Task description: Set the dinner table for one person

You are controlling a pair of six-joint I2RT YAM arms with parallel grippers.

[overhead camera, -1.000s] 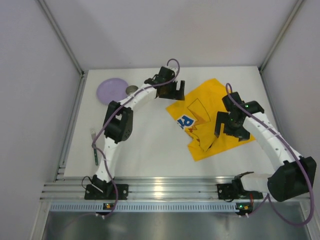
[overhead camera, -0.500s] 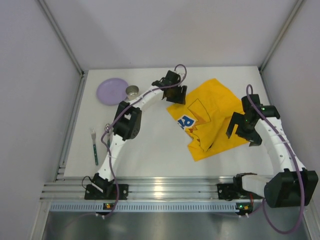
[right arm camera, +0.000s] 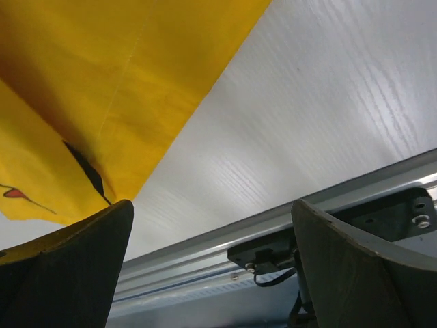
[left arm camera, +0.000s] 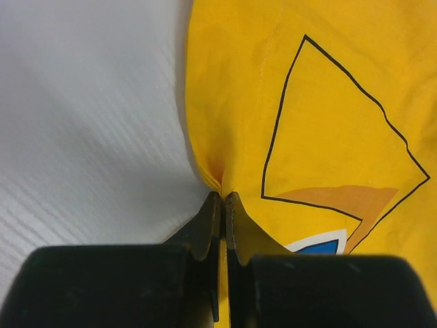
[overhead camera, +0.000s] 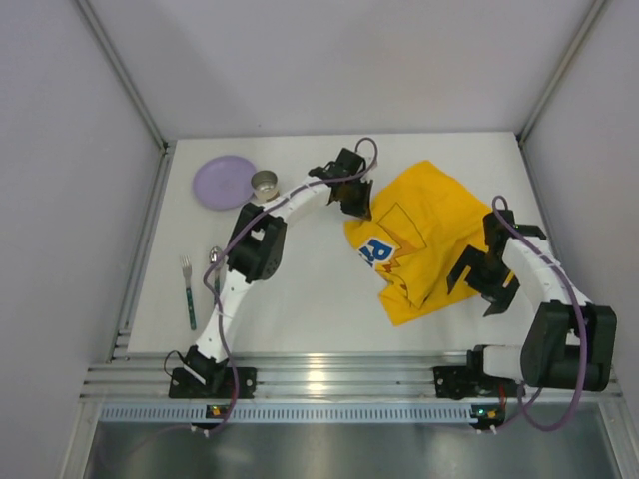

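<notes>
The white bench (overhead camera: 300, 289) fills the floor of the enclosure in front of the arm bases. It looks rigid, flat and matte-smooth, so it is not something to be gripped. Light pieces will probably slide on it if nudged. From the left, one green-handled fork (overhead camera: 189, 292) lies near the left edge, and one spoon (overhead camera: 214, 261) lies just beside it, partly hidden by the left arm. Further back there is one purple plate (overhead camera: 224, 181), with one small metal cup (overhead camera: 264, 181) at its right rim; whether the two touch is hard to tell. The plate looks thin and light, and I judge it is best taken by its rim. The left hand (left arm camera: 220, 205) is clenched on the far-left edge of the one yellow cartoon-print cloth (overhead camera: 424, 239), and fabric puckers between its fingertips. The cloth is soft and limp and lies rumpled and folded over on the right half of the bench. It will drape and drag rather than lift flat, so the edges or corners are the sensible places to hold it. The right hand (right arm camera: 212, 253) is released, its jaws wide apart and holding nothing. It sits at the cloth's near-right edge, over the cloth and bare bench, short of the metal rail (right arm camera: 287, 219).
</notes>
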